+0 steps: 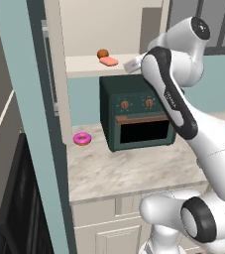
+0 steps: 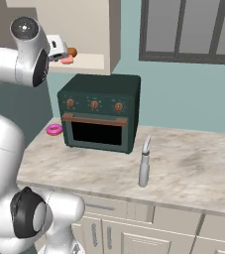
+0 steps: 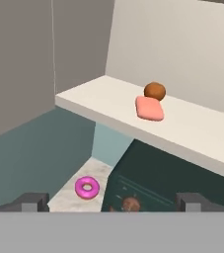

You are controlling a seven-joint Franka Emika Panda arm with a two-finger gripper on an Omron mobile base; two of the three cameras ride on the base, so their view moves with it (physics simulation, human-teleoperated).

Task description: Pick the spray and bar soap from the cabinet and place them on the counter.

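1. Pincer (image 3: 111,202) is seen fully spread, nothing held — level with the shelf edge, outside the cabinet (image 1: 84,30).
2. Bar soap (image 3: 149,108) lies flat on the cabinet shelf, ahead of the pincer and slightly to one side; an orange-brown ball (image 3: 155,91) touches or nearly touches its far end.
3. Soap's long axis is judged to run away from the pincer.
4. Spray (image 2: 144,162) already stands on the surface (image 2: 193,163)
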